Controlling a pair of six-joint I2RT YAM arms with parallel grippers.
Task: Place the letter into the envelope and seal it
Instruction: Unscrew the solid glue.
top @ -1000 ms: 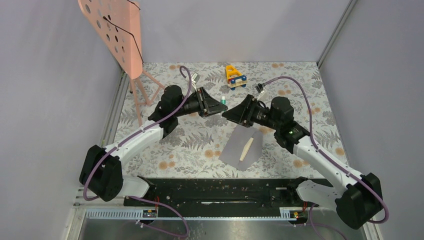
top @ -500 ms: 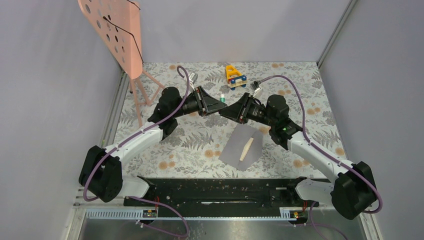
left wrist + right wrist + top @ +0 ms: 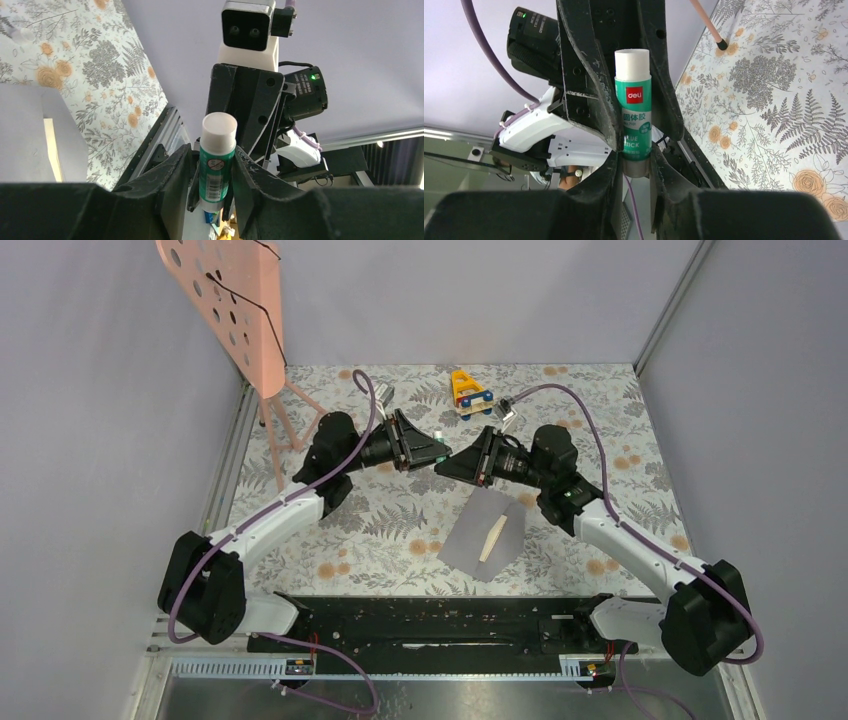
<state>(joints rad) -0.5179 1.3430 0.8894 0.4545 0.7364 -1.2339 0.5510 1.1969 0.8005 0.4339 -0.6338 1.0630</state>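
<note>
Glue stick (image 3: 633, 115) up above the bench (image 3: 350, 535): I see left jaws part open around its body and right jaws closed on its base. Envelope (image 3: 463, 542) lies flat nearside of them, tan strip (image 3: 492, 537) on it.

Left arm (image 3: 270, 524) and right arm (image 3: 632, 552) in glossy white shells, bulky black joints and bases, purple cable (image 3: 374, 408) looping from each shoulder to its wrist, scuffed matte black claw fingers (image 3: 165, 182), white wrist camera (image 3: 248, 30) with two dark lenses, small green status light (image 3: 313, 77)
</note>
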